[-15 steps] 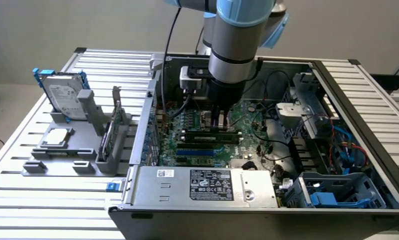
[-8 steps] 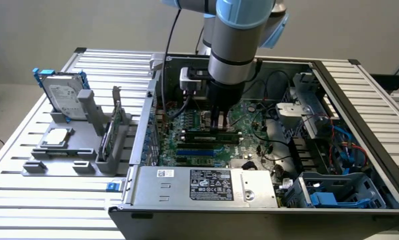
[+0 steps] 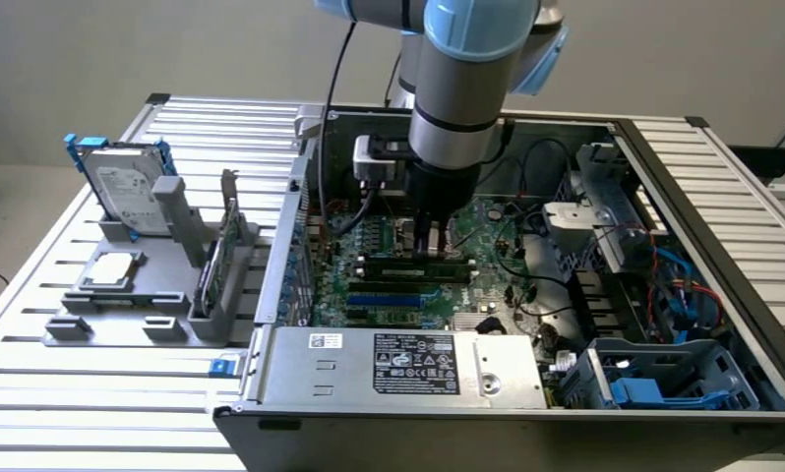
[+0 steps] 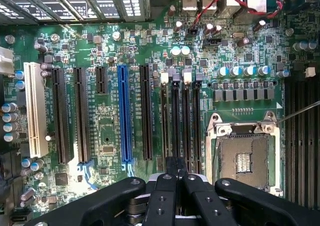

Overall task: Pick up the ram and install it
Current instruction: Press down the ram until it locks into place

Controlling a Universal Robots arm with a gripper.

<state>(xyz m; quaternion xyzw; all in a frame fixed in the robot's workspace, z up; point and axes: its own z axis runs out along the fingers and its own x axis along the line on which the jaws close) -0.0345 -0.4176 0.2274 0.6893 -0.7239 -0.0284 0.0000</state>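
1. A slatted metal table [image 3: 51, 393] is seen carrying an open computer case [image 3: 524, 403], its motherboard [image 3: 491, 236] exposed.
2. The arm [image 3: 465, 88] is lowered into the case, with the gripper [image 3: 428, 241] brought down over the memory slots [image 4: 181, 121] near the board's middle.
3. The fingers [image 4: 165, 196] are pressed together, clenched; in the wrist view a thin dark edge is seen between their tips, over one slot.
4. The ram [image 3: 416, 265] is seen lying along a slot just below the fingertips; whether it is gripped cannot be told.
5. The work area is crowded: a blue slot [image 4: 124, 116] and black slots [image 4: 82, 116] on one side, the CPU socket [image 4: 243, 158] on the other.
6. The power supply [image 3: 406, 364] lies at the case's near edge, and cables [image 3: 688, 285] run on the exterior view's right.
7. On the exterior view's left, a grey stand [image 3: 144, 295] holds a hard drive [image 3: 124, 187] and an upright card [image 3: 228, 246].
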